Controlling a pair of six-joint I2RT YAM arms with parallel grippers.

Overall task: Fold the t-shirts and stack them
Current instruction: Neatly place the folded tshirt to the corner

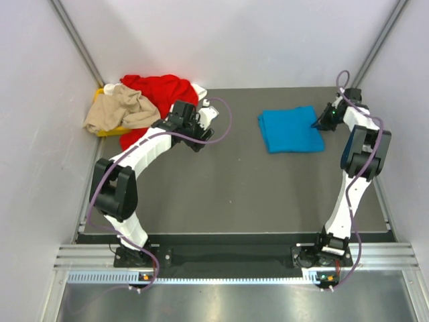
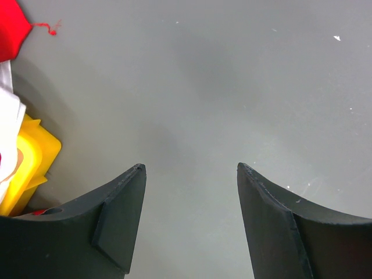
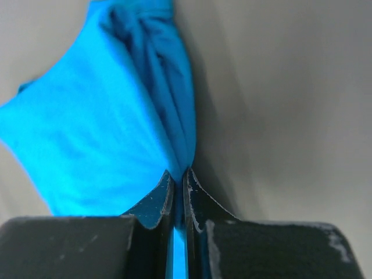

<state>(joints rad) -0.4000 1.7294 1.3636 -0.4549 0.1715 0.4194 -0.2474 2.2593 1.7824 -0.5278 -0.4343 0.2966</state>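
From above, the blue shirt (image 1: 290,130) lies folded into a rough rectangle on the far right of the dark table (image 1: 234,194), with the right gripper (image 1: 322,122) at its right edge. The red shirt (image 1: 157,94), beige shirt (image 1: 119,111) and a bit of white shirt (image 1: 200,90) are heaped over the yellow tray (image 1: 107,132) at the far left, and the left gripper (image 1: 204,114) is just beside them. Pale walls close in on three sides. The left wrist view shows its fingers spread wide over bare table, holding nothing. The right wrist view shows the fingers pinched shut on a bunched fold at the blue shirt's edge. The cloth looks light and limp, likely to sag or unfold when lifted, so layered edges or corners seem the best hold. The matt table should let it slide.
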